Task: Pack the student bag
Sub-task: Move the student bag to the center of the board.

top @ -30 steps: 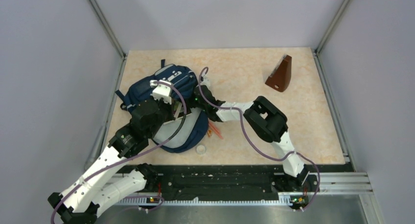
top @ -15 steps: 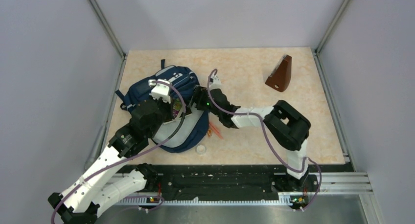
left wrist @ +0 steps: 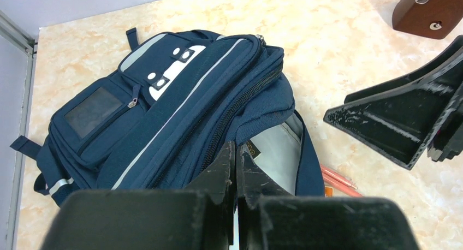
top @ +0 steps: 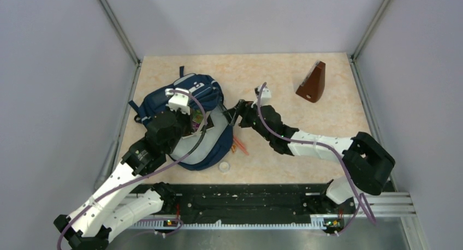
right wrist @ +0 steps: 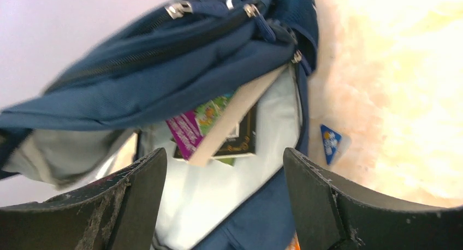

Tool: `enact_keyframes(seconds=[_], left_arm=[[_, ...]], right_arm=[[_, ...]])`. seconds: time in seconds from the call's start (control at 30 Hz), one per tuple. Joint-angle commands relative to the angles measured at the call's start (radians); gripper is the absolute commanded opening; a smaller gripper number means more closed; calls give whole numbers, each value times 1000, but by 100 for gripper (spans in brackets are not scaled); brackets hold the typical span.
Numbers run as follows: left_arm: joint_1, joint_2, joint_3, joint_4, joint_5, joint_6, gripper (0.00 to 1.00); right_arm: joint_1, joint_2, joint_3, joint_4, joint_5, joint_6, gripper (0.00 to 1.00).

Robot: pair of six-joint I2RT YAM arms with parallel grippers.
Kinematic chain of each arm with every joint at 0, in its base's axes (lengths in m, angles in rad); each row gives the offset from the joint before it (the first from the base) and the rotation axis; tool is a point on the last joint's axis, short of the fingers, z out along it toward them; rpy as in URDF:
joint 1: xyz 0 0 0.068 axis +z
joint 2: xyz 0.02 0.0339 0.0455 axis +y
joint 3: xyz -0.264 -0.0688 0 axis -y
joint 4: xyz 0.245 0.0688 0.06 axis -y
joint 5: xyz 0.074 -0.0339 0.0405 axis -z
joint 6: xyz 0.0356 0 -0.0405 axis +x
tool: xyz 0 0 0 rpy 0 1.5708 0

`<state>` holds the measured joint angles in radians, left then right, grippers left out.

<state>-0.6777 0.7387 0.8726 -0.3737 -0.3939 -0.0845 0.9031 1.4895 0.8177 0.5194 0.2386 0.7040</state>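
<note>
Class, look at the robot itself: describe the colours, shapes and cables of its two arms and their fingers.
Both the left arm and right arm have white links joined by chunky black joint housings. A thin purple cable loops along each. The fingers are black, wedge-shaped and scuffed pale along their edges.

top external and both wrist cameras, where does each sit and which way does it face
Top external: above and behind the robot, facing down on the table; left arm and right arm show.
Left wrist: on the left arm, facing past its left claw, shut on the student bag.
Right wrist: on the right arm, facing between its open right claw into the bag.
All share the bag.
</note>
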Motion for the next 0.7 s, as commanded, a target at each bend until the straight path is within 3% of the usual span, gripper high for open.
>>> enact_keyframes(seconds=[0.0,0.3,0.4,0.53,0.67], left_arm=[[6,-7,8,122,-14,-7,0],[6,2,4,127,6,7,0],[6,7,2,128,18,16,0],[5,18,2,130,100,53,0],[4,76,28,116,250,51,0]], right_arm=[[14,26,19,-102,-44,-52,77],[22,235,155,-183,-180,-28,76],[22,273,185,-225,-180,-26,69],[21,280,205,-308,-101,-50,43],[13,256,205,-388,-32,-94,11]])
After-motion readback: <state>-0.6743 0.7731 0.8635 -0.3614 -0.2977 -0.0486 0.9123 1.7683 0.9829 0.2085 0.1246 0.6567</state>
